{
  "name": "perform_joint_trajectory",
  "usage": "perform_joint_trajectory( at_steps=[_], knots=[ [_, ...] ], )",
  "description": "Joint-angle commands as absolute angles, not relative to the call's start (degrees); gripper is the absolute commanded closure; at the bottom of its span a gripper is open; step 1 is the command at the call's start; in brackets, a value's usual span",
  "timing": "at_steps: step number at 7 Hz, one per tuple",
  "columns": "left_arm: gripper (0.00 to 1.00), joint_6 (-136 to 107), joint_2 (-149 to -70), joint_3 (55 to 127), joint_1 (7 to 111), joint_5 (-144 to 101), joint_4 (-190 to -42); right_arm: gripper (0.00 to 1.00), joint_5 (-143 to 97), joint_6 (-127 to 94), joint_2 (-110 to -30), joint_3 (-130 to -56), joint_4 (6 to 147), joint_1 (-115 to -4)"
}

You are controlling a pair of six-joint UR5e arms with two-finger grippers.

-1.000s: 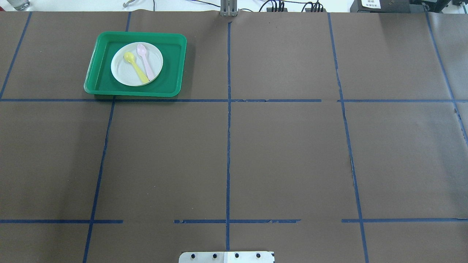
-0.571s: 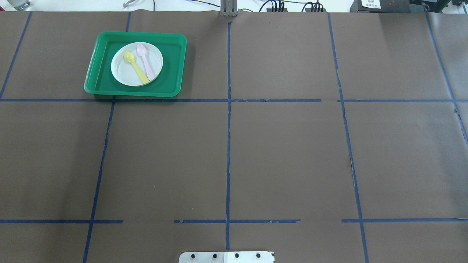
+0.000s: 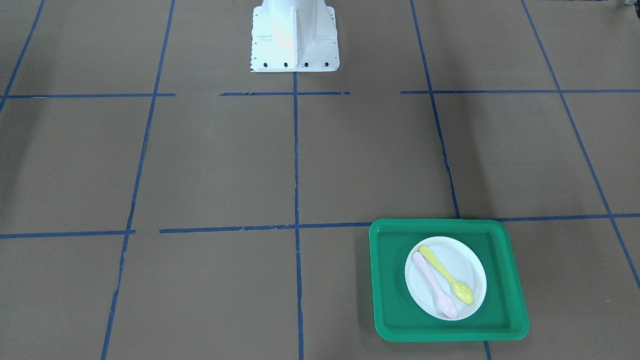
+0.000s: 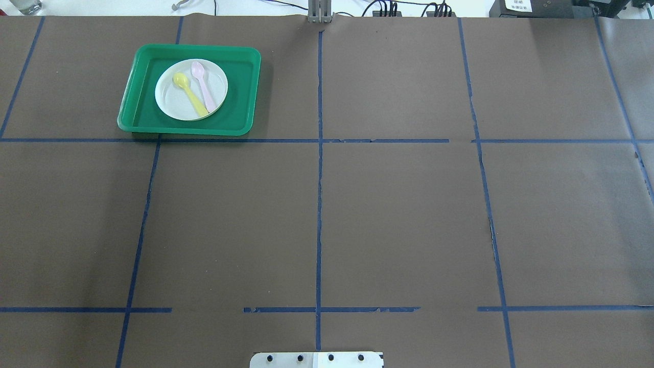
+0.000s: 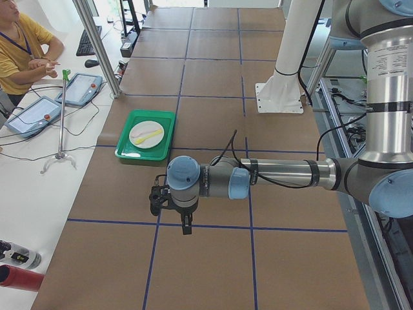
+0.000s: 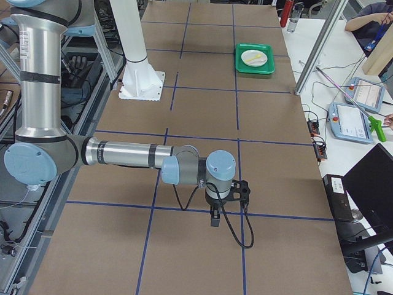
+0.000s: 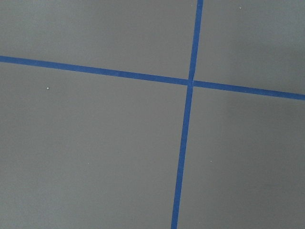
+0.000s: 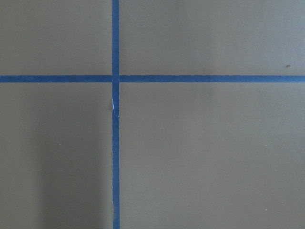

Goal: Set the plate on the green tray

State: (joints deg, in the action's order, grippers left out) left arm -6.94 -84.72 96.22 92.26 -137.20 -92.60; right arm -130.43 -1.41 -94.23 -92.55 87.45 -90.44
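Note:
The small white plate (image 4: 173, 102) lies inside the green tray (image 4: 240, 92) at the table's far left, with a yellow and a pale pink spoon on it. The plate (image 3: 462, 265) and tray (image 3: 390, 280) also show in the front-facing view. Both arms hang clear of the tray, outside the overhead view. My left gripper (image 5: 186, 227) points down over the brown paper, well short of the tray (image 5: 129, 150). My right gripper (image 6: 214, 220) hangs far from the tray (image 6: 242, 66). I cannot tell whether either is open or shut. Both wrist views show only paper and blue tape.
Brown paper with blue tape lines covers the table. The white robot base (image 3: 294, 40) stands at the table's near edge. A seated operator (image 5: 26, 45) and teach pendants (image 5: 80, 87) are beyond the far side.

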Motion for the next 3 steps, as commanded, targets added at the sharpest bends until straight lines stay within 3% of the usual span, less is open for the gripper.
perform_joint_trajectory(
  at_steps=[1, 3],
  knots=[
    [0.0, -0.41, -84.99, 95.81, 92.28, -136.59, -94.12, 0.0, -130.43, -1.49, -94.22, -92.55, 87.45, -90.44],
    [0.0, 4.57, -84.9, 95.97, 92.29, -136.58, -94.66, 0.0, -130.43, -1.49, -94.31, -92.55, 87.45, -90.44]
  ],
)
